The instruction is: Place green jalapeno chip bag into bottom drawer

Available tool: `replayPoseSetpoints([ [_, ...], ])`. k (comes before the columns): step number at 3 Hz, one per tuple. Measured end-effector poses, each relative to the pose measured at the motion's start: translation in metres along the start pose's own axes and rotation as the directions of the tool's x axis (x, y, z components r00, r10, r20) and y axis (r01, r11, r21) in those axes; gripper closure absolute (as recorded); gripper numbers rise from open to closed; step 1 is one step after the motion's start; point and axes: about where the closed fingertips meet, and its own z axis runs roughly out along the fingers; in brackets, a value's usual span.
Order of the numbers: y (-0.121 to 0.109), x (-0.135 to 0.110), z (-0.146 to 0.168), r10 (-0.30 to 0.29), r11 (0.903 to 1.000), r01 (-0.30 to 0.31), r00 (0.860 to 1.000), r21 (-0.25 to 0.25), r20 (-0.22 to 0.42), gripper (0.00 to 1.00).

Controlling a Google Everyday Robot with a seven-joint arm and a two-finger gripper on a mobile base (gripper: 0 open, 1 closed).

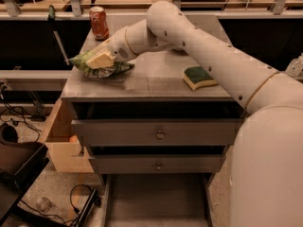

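Observation:
The green jalapeno chip bag (116,70) lies crumpled at the left front of the grey cabinet top (156,82). My gripper (98,60), cream-coloured at the end of the white arm, is down on the bag and covers its middle. Green foil shows on both sides of it. The bottom drawer (156,200) is pulled out at the foot of the cabinet, and its flat grey floor is bare. My arm reaches in from the right and crosses over the cabinet top.
A yellow sponge with a green top (200,77) lies at the right of the cabinet top. A red can (99,22) stands at the back left, just behind the bag. Two upper drawers (158,134) are closed. A cardboard box (64,143) and cables (80,197) sit at the left on the floor.

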Motion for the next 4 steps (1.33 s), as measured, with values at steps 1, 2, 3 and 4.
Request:
replayPoseSetpoints([
  [1, 0.001, 0.0, 0.002, 0.0, 1.0, 0.0, 1.0, -0.004, 0.0, 0.88],
  [2, 0.003, 0.0, 0.005, 0.0, 1.0, 0.0, 1.0, -0.009, 0.0, 1.0],
  [3, 0.005, -0.006, 0.006, -0.008, 0.9999, 0.008, 1.0, -0.014, 0.005, 1.0],
  [4, 0.013, -0.025, -0.028, -0.028, 0.9987, 0.027, 0.999, 0.044, 0.024, 1.0],
])
